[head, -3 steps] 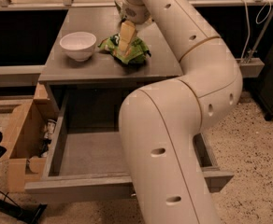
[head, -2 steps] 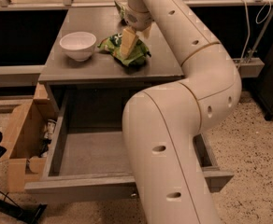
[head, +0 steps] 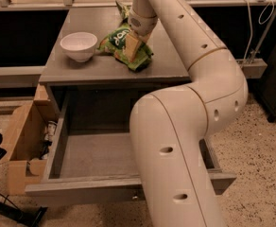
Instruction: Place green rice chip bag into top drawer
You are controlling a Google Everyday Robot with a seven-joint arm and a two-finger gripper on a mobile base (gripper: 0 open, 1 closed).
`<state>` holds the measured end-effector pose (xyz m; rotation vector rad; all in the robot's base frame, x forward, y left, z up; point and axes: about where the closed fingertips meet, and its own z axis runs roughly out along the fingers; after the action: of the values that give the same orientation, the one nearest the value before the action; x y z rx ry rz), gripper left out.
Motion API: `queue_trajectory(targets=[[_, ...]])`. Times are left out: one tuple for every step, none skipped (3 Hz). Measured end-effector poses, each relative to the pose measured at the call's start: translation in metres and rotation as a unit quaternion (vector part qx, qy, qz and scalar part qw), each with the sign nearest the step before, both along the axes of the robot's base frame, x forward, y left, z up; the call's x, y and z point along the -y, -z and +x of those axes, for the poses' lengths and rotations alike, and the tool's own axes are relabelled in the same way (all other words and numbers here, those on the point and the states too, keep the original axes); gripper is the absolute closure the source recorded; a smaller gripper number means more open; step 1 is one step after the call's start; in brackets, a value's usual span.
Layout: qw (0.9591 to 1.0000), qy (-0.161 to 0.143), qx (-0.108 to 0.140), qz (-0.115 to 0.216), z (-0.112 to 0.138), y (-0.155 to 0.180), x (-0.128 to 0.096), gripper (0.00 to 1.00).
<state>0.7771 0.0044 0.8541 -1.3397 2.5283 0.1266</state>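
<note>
The green rice chip bag (head: pixel 115 40) lies on the grey table top, to the right of a white bowl (head: pixel 79 45). It is bright green and glossy with white lettering. My gripper (head: pixel 131 47) hangs from the big white arm and is down on the bag's middle, touching it. The top drawer (head: pixel 81 191) is pulled wide open below the table top. Its inside shows bare grey wood, and my arm's lower link hides its right part. A small knob (head: pixel 135 197) shows under the front panel.
A smaller, darker green bag (head: pixel 123 9) lies at the back of the table top, behind my arm. An open cardboard box (head: pixel 20 141) with small items stands on the floor left of the drawer. Dark shelving and cables are at the right.
My gripper has come down a little onto the green bag. The bag has bulged up a little; the bowl and the drawer have not moved.
</note>
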Motion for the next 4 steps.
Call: queue_trajectory(targets=[[0.9999, 0.0, 0.012, 0.006, 0.0079, 0.002, -0.0053, 0.94], [0.9999, 0.0, 0.012, 0.006, 0.0078, 0.0007, -0.0053, 1.0], [0.9999, 0.0, 0.012, 0.006, 0.0078, 0.0006, -0.0053, 1.0], [0.9999, 0.0, 0.012, 0.006, 0.0078, -0.0004, -0.0053, 1.0]])
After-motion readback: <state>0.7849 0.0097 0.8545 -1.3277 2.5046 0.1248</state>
